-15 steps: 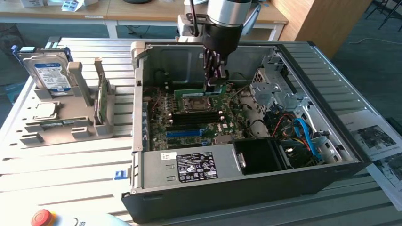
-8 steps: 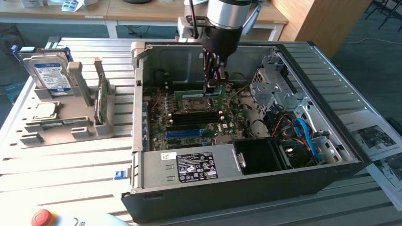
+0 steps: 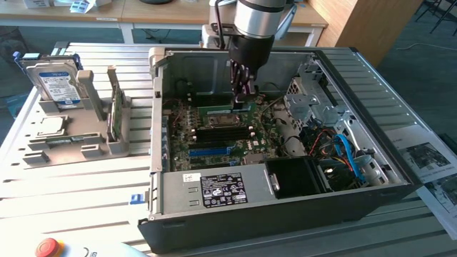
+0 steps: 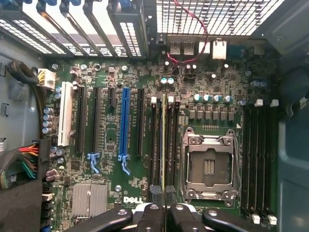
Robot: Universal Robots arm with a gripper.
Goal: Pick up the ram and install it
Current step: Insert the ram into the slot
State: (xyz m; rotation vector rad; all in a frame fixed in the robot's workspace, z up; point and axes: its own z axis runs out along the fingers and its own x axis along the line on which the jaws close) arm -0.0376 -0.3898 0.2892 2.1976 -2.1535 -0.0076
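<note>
The bench (image 3: pixel 78 176) is a slatted metal top, with pale desks (image 3: pixel 143 13) and a wooden panel (image 3: pixel 357 21) behind it. At the exterior view's left, a grey holder (image 3: pixel 85 144) carries a hard drive (image 3: pixel 57 85) standing on edge and a second green stick (image 3: pixel 115 115), also upright. A red button (image 3: pixel 48 247) sits at the near corner. Bare slats lie between the holder and the computer case (image 3: pixel 286 214).

The case lies open-side up in the middle of the bench, its walls boxing in the motherboard (image 3: pixel 207 144). A labelled power supply (image 3: pixel 214 190) fills the near side. The arm comes straight down into the open well, well apart from both side walls.

The claw (image 3: pixel 243 99) is closed on the ram (image 3: pixel 221 109), one finger on each flat face. The stick is low over the board, with its long axis running across the exterior view from left to right.

In the wrist view the claw (image 4: pixel 164 193) pinches the ram (image 4: pixel 164 140), seen as a thin edge. It runs parallel to the black memory slots (image 4: pixel 154 140) and lines up with them, just beside the CPU socket (image 4: pixel 208 164). I cannot tell whether it is seated.

Toward the exterior view's right stand a metal drive cage (image 3: pixel 311 101) and a blue cable (image 3: pixel 350 155). Printed papers (image 3: pixel 428 155) lie on the bench beyond the case wall.
</note>
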